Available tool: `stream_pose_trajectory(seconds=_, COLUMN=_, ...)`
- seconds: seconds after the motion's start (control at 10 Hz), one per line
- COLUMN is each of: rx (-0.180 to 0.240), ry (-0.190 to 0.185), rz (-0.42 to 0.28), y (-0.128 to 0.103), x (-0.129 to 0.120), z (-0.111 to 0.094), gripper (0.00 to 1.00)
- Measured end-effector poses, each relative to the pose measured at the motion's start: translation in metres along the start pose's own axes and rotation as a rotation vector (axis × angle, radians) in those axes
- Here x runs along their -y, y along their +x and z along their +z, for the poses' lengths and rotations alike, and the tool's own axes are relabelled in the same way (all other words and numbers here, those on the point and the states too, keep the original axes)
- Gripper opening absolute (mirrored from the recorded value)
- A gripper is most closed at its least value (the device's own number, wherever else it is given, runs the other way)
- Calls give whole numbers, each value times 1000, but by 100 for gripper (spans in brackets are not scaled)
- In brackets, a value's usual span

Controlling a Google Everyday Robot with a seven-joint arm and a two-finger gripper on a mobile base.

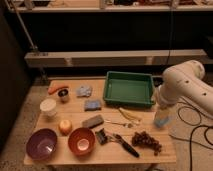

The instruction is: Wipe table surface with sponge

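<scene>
The sponge (92, 104), a small blue-grey square pad, lies on the light wooden table surface (150, 125) a little left of centre, just left of the green tray. My white arm (182, 85) reaches in from the right. Its gripper (161, 118) hangs pointing down over the table's right edge, well to the right of the sponge and apart from it. The gripper stands open and nothing shows in it.
A green tray (129, 89) stands at the back centre. A pale blue cloth (84, 91), a carrot (57, 88), a white cup (48, 106), a dark grey block (93, 121), two bowls (41, 143) (81, 140), a black brush (122, 144) and grapes (146, 141) crowd the table. Cables lie on the floor at right.
</scene>
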Motion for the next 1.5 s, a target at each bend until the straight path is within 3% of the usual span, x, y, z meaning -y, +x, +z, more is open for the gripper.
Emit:
stream_pose_trajectory(seconds=0.6, rx=167, ry=88, rz=-176, y=-145, x=34, z=4, gripper=65)
stream_pose_trajectory(seconds=1.2, rx=167, ry=92, rz=-172, y=-144, x=34, z=3, gripper=65)
stream_pose_trajectory(seconds=1.5, rx=200, ry=103, rz=-180, y=-150, x=38, z=1, gripper=65)
